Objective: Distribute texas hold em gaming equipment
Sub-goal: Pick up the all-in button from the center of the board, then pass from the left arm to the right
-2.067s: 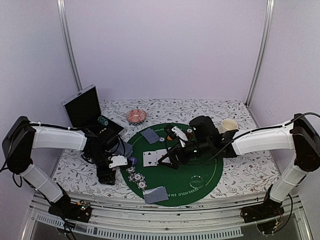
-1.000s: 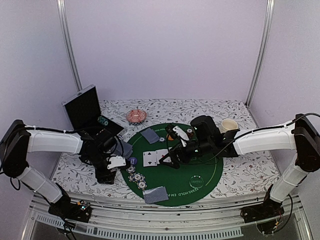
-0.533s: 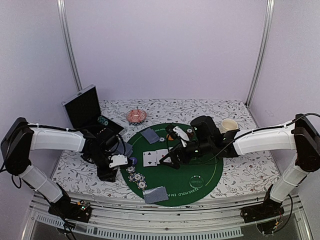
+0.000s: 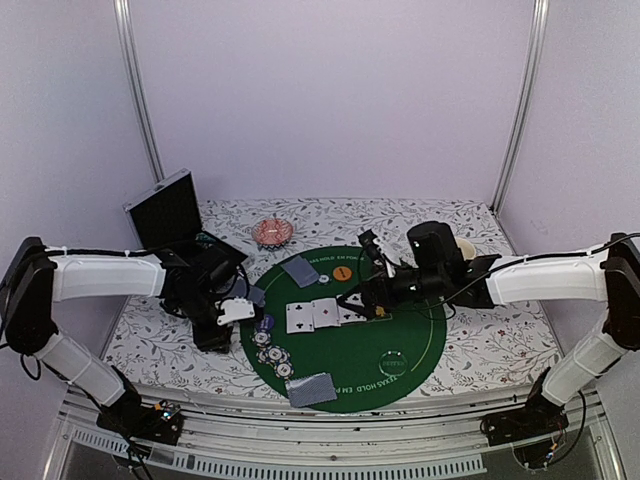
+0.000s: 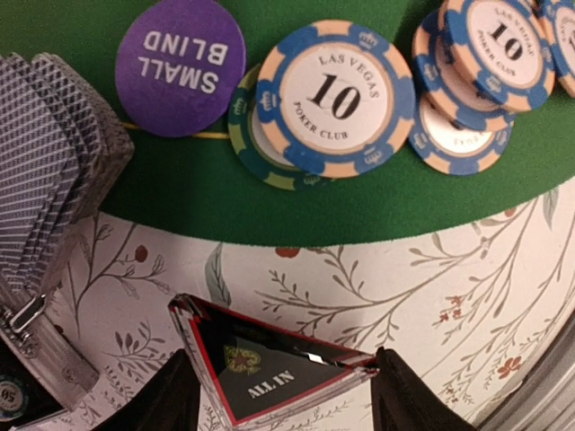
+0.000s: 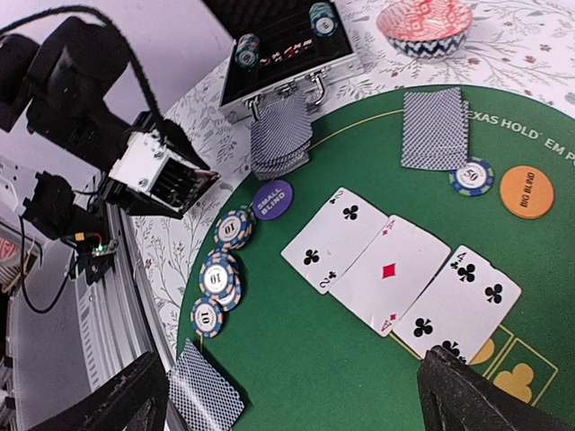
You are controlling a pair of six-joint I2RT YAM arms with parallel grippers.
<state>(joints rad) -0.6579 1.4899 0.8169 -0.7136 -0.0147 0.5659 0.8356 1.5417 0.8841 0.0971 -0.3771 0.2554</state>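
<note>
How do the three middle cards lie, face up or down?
Face up: the three white rectangular playing cards show clubs and a diamond.

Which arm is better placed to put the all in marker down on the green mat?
Left. The left gripper clamps the ALL IN marker just off the green mat. The right gripper hangs open over the face-up cards.

Round mat [image 6: 341,359]: green felt, thin yellow border line, pale lettering; tablecloth [image 5: 359,296]: white with grey-green sprigs and small red berries; SMALL BLIND disc [image 5: 180,65]: purple, white letters; 10 chips [image 5: 334,97]: white faces, blue-and-cream striped edges; button disc [image 6: 526,191]: orange; face-down cards [image 6: 435,128]: grey-blue cross-hatched backs; face-up cards [image 6: 388,269]: white, black clubs, red diamonds; ALL IN token [image 5: 269,373]: black triangle, red border; dish [image 6: 422,38]: pink-red pattern inside, navy zigzag outside.
</note>
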